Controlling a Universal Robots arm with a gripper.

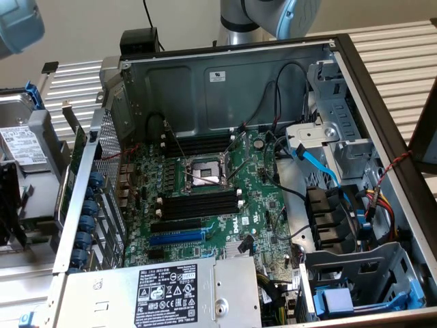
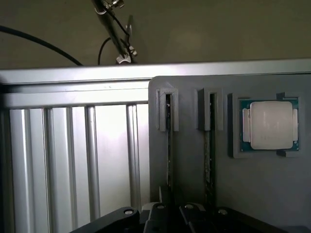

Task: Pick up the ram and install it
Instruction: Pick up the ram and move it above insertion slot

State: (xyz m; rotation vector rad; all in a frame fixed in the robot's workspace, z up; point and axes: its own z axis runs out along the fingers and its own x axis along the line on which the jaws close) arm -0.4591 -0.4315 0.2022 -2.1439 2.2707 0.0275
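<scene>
I see my arm [image 1: 273, 17] cut off at the exterior view's top edge. The ram [image 2: 210, 150] sits edge-on in the grey holder [image 2: 262, 189], chips unseen, one end hidden behind the gripper [image 2: 189, 216].

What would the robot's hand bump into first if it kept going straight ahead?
The hand would probably meet the grey holder tray by its two ram sticks; depth is unclear.

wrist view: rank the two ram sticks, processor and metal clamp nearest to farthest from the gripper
1. ram sticks, in the gray holder's slots, reaching the gripper; too close to call.
2. processor, in the holder's recess.
3. metal clamp, beyond the table rail.
</scene>
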